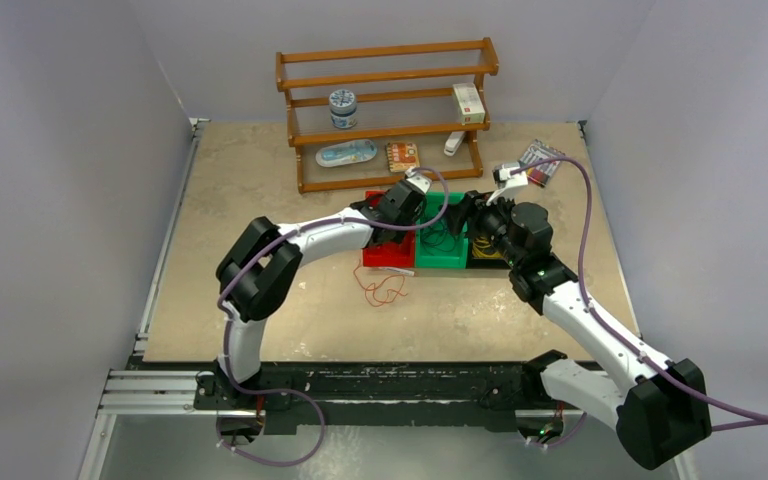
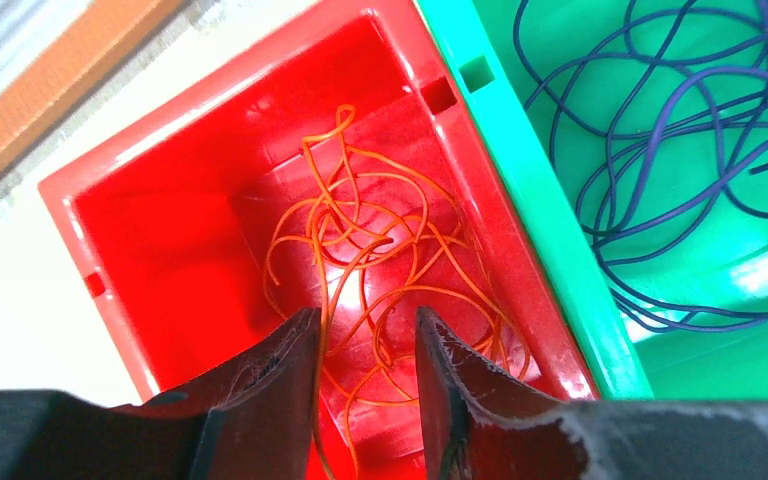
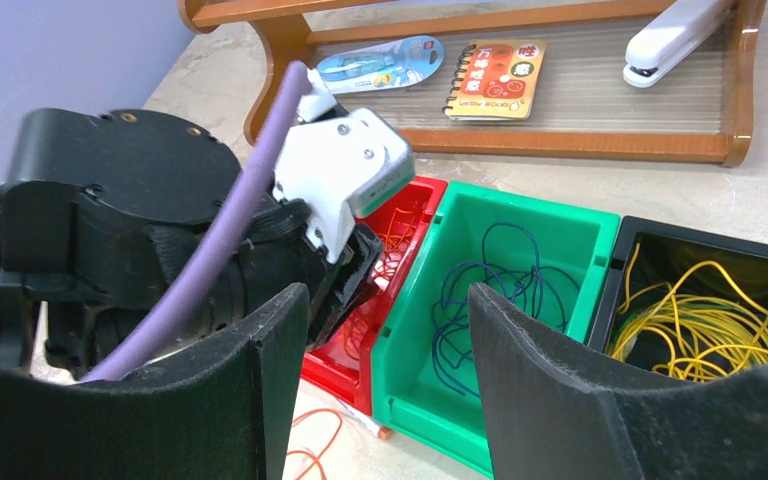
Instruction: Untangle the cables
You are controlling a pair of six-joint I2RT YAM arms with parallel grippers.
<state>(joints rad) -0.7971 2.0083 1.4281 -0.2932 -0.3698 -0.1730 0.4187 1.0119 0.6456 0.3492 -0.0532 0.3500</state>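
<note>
Three bins stand side by side: a red bin (image 1: 380,256), a green bin (image 1: 440,258) and a black bin (image 1: 487,262). Orange cables (image 2: 380,270) lie coiled in the red bin (image 2: 160,260). Dark blue cables (image 2: 660,150) lie in the green bin (image 2: 520,170). Yellow cables (image 3: 700,320) lie in the black bin (image 3: 650,235). More orange cable (image 1: 380,288) lies loose on the table in front of the red bin. My left gripper (image 2: 368,335) is open just above the red bin; one orange strand runs along its left finger. My right gripper (image 3: 390,310) is open, hovering by the green bin (image 3: 410,370).
A wooden rack (image 1: 390,110) stands behind the bins with a tin, a box, a stapler (image 3: 675,35), a notebook (image 3: 495,80) and a blue packet. A pack of pens (image 1: 540,160) lies at the back right. Both arms crowd over the bins.
</note>
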